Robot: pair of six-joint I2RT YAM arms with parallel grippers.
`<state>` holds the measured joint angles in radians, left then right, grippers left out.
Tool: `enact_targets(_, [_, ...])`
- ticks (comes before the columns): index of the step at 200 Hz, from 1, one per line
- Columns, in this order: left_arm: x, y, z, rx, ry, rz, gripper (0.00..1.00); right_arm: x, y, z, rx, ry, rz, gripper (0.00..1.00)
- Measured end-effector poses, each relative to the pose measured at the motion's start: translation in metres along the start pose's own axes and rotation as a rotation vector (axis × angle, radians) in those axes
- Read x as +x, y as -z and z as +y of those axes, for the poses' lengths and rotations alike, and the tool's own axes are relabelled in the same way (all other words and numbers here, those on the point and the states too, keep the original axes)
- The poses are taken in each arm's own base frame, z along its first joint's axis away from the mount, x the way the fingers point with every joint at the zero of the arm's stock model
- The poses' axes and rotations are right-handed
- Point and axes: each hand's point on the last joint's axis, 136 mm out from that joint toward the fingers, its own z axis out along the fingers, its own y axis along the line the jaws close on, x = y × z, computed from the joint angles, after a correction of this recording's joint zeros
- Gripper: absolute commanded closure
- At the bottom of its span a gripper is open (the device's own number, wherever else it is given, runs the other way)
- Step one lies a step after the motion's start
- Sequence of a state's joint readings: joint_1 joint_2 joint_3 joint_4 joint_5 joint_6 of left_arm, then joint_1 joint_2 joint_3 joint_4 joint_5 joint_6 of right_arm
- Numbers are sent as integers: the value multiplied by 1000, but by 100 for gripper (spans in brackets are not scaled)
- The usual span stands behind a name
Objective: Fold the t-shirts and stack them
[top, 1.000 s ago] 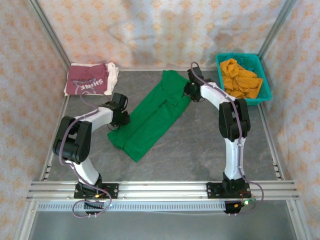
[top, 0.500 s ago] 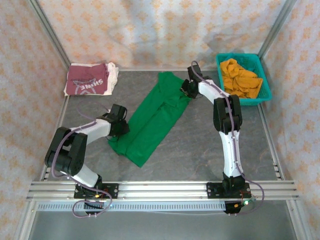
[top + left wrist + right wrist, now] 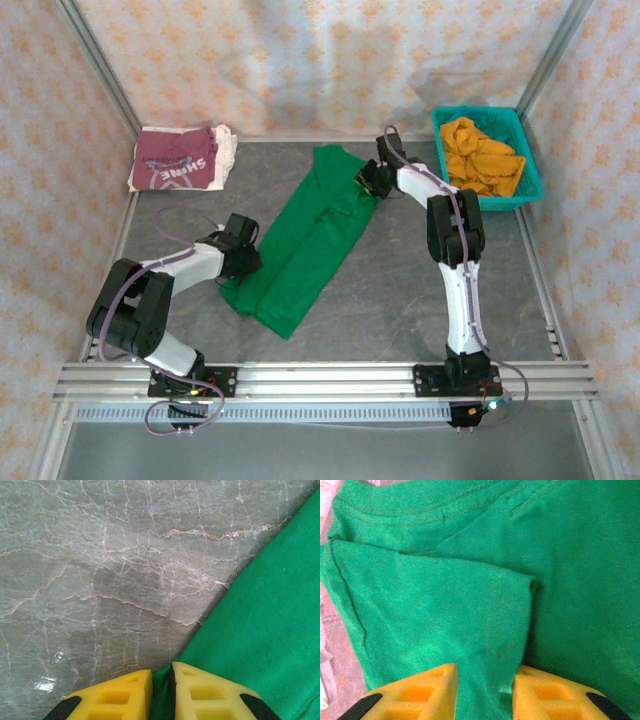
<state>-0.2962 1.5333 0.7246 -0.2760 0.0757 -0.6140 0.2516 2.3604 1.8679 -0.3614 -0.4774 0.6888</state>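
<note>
Grey marble-patterned tabletop (image 3: 420, 295) lay inside walls of pale fabric printed with orange flowers (image 3: 320, 60). Across it ran the plain bright green cloth t-shirt (image 3: 310, 235), folded lengthwise into a long diagonal band, with its collar end toward the back wall and its other end toward the arm bases.

At the green shirt's near left edge the left gripper (image 3: 248, 262) sat low on the table. In the left wrist view its yellow fingers (image 3: 115, 697) were clenched almost together, with a thin edge of the green cloth pinched between them.

At the shirt's far right edge, beside the collar, was the right gripper (image 3: 368, 180). Its yellow fingers (image 3: 415, 692) stood either side of a folded flap of the green cloth with a clear gap between them. Whether they gripped that flap or merely straddled it could not be told.

Well apart from the green shirt, to its far left, the maroon t-shirt with white lettering (image 3: 178, 162) lay folded flat. To the shirt's far right stood a teal plastic mesh basket (image 3: 508, 203) holding crumpled orange cloth (image 3: 482, 158).
</note>
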Motion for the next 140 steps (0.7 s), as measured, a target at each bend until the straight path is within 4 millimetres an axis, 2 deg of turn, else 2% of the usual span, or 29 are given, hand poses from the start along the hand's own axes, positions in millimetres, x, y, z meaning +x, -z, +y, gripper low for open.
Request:
enact_targets(25, [0,0,0,-5,2,-5,82,2,-8,1,-22,-16,15,75])
enact_targets(48, [0,0,-1,-7,2,-7,82,0,-9,4,-35,-26,10,90])
enact_targets(73, [0,0,-1,-9,4,-9,82,-2,-10,6,-41,-25,8,100])
enact_targets(140, [0,0,0,-15,9,-13,82,-10,-5,13,-47,-14,-24,100])
